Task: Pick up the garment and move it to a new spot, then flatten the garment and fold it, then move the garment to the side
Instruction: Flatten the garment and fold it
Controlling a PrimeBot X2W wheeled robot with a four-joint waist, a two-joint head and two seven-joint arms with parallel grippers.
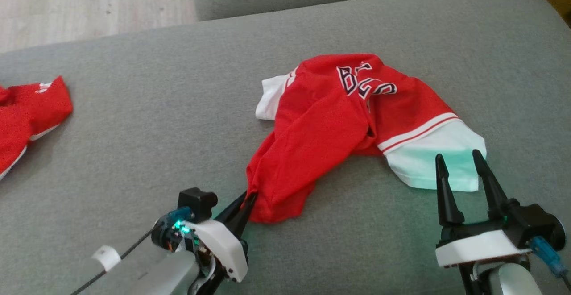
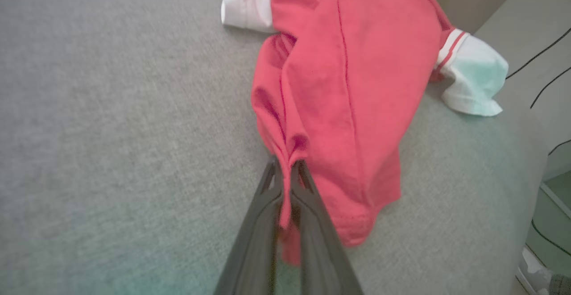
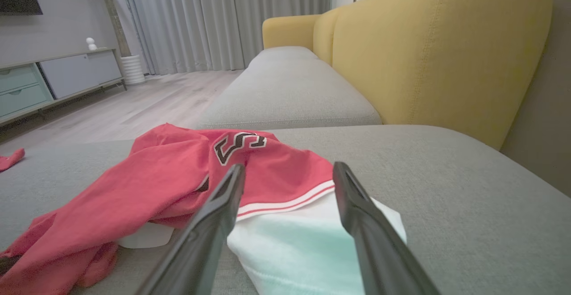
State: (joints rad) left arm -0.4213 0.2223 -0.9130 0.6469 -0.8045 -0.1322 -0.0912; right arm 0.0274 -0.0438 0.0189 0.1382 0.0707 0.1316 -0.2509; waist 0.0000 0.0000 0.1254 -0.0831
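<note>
A: Where is the shirt (image 1: pixel 339 121)?

B: Crumpled near the middle of the grey sofa (image 1: pixel 134 107). The red body is humped up with the lettering on top, and a white sleeve (image 1: pixel 435 163) spreads out toward the right.

A: And the grippers?

B: The left gripper (image 1: pixel 250 195) is pinched tight on a bunched red corner at the near edge. In the left wrist view the cloth puckers between its fingers. The right gripper (image 1: pixel 458 154) is spread wide with nothing in it, its tips over the near edge of the sleeve. Whether they touch the cloth I cannot tell.

A: How will it handle?

B: Light, thin and limp, I judge. It won't keep a shape. Lifted by that one corner it would likely hang in a rope and drag across the woven sofa, which may catch it. It looks neither fragile nor slippery, so a pinch on a fold should hold.

A: Where would you take hold?

B: Well away from the left grip, at the sleeve's cuff or the striped band above it, where the cloth looks thicker. Two spaced holds could pull it flat. I'd avoid the humped middle, since a pinch there may take several layers.

A: Anything nearby?

B: A second garment (image 1: pixel 26 112), also red, lies at the sofa's far left, well apart.
</note>
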